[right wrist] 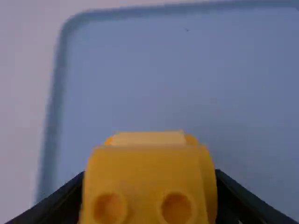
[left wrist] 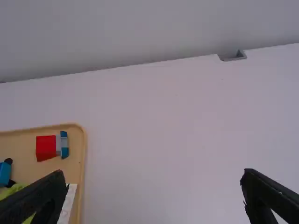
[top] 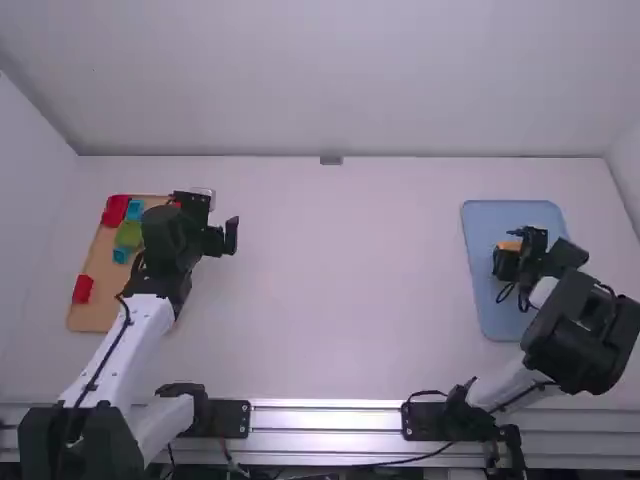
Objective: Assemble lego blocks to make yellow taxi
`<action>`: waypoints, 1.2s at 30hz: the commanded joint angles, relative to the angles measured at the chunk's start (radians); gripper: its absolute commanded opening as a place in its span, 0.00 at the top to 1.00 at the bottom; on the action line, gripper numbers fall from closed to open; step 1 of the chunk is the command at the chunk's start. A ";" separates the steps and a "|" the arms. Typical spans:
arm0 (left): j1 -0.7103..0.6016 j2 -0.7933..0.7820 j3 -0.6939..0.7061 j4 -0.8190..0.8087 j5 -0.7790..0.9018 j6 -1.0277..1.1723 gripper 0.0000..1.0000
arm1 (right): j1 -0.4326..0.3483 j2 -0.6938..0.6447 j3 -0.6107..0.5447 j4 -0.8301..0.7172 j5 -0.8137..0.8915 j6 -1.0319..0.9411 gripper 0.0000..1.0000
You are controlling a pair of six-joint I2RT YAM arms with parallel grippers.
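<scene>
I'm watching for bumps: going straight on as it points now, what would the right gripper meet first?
Most likely the blue tray, with the yellow block held in the right gripper touching first. The gap between is hard to judge; it may be nil.

A robotics lab, or a workshop set up like one, is shown. This is suggested by the left robot arm (top: pixel 146 330) and the right robot arm (top: pixel 582 330), both based at a metal rail (top: pixel 325 420) along the near edge of a white surface (top: pixel 350 280). Black plates (top: pixel 235 418) are fixed to the rail, and cables (top: pixel 110 352) are run along the arms. The surface is closed in by a plain pale back wall (top: pixel 340 80) and side walls (top: pixel 30 200). Toy blocks (top: pixel 83 289) are kept in a tan tray (top: pixel 95 312), and a blue tray (top: pixel 500 325) is placed on the opposite side.
</scene>
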 commanded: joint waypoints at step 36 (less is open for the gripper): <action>-0.048 -0.294 0.351 -0.512 -0.055 -0.083 0.06 | 0.487 -0.835 0.224 -0.746 0.282 0.179 0.06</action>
